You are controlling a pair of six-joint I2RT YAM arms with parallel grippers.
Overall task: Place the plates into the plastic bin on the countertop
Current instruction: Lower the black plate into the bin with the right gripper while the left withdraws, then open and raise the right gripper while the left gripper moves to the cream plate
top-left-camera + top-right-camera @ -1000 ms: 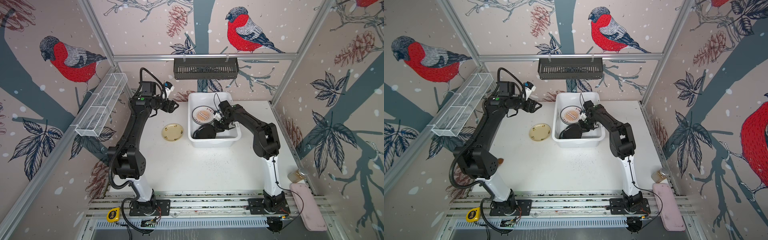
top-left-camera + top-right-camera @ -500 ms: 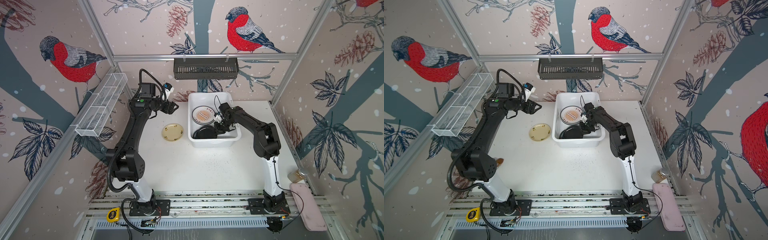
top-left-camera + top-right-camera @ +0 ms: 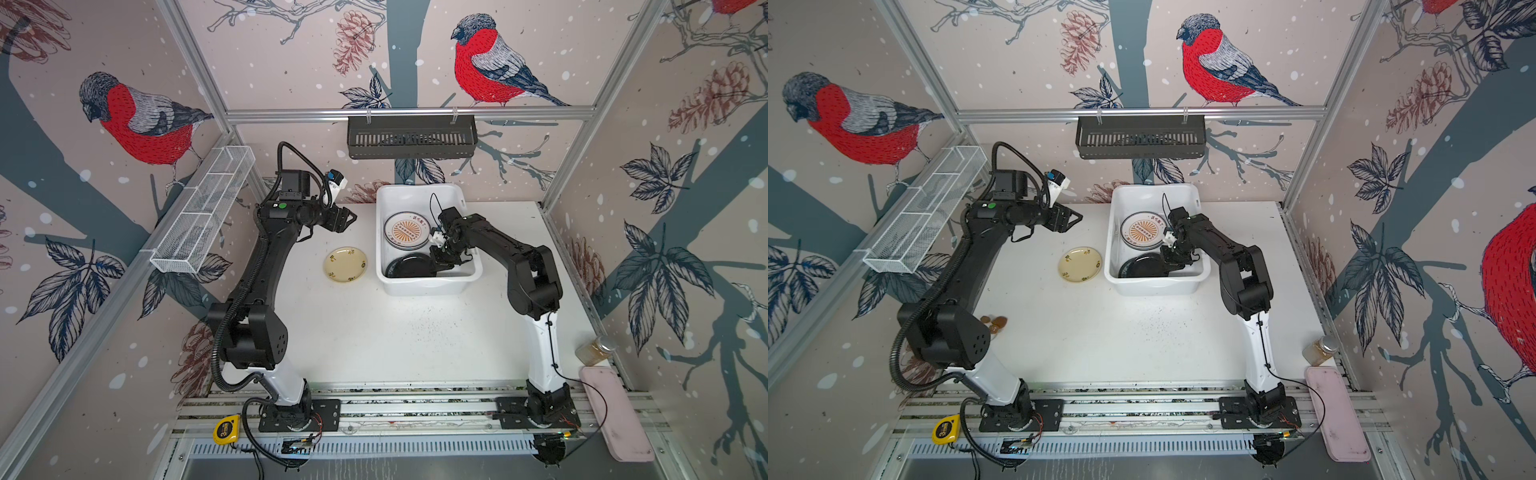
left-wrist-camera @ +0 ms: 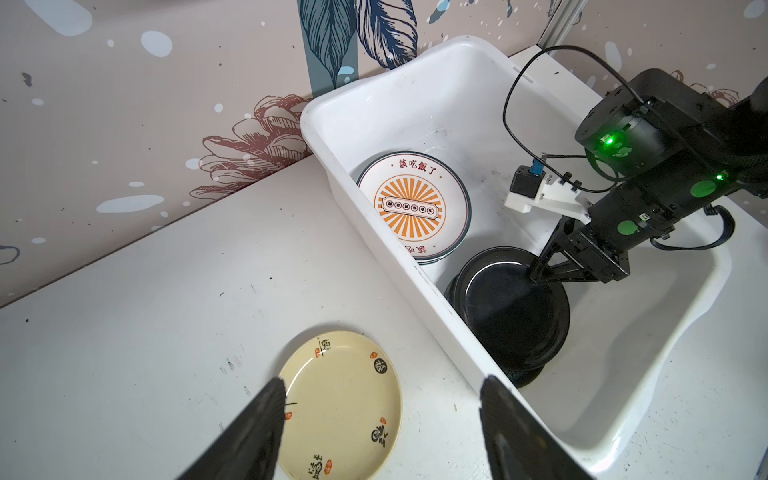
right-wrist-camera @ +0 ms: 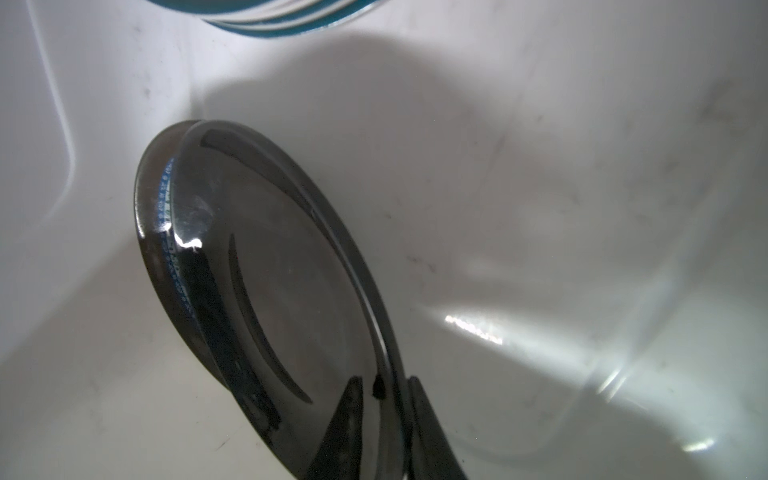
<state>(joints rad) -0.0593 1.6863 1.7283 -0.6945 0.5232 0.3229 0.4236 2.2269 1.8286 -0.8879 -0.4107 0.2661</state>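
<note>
White countertop [image 3: 395, 332] with plastic bin [image 3: 428, 286], yellow plate [image 3: 345, 264]

The left arm [image 3: 266, 257] stood raised, its left gripper [image 3: 349, 220] pointing to 3 o'clock, jaws wide apart. The right arm [image 3: 498, 245] reached to 10 o'clock, with the right gripper [image 4: 537, 272] tipped downward and its jaws nearly together.

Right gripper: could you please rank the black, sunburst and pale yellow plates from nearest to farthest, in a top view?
1. Black plate: rim between the right gripper's jaws, in the bin.
2. Sunburst plate: farther back in the bin.
3. Pale yellow plate: outside, on the countertop.
</note>
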